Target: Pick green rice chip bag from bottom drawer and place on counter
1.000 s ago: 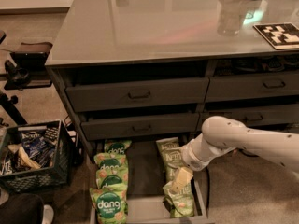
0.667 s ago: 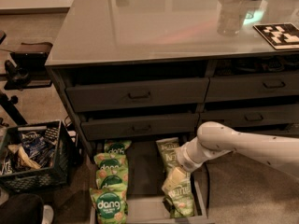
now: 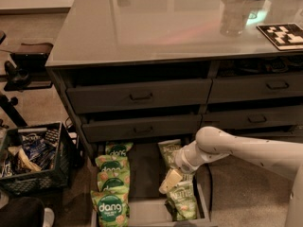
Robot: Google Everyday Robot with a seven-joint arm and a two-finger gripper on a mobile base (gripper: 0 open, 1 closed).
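The bottom drawer (image 3: 147, 211) is pulled open at floor level under the cabinet. Several bright green rice chip bags with "dang" badges lie in a row along its left side; the nearest one (image 3: 111, 209) is at the front, and others (image 3: 112, 168) lie behind it. Paler olive Kettle bags (image 3: 182, 200) lie along the right side. My gripper (image 3: 169, 181) hangs low over the drawer's right half, just above the Kettle bags and right of the dang bags. It holds nothing that I can see. The glossy pale grey counter (image 3: 156, 27) tops the cabinet.
A black crate (image 3: 34, 159) of packets stands on the floor to the left, with a black stand (image 3: 19, 65) behind it. On the counter stand a clear cup (image 3: 233, 19) and a checkered tag (image 3: 282, 35). Two grey drawer fronts (image 3: 139, 97) are above the open drawer.
My arm has swung a little to the left, carrying the gripper from the drawer's right side toward its middle. The bags have not moved.
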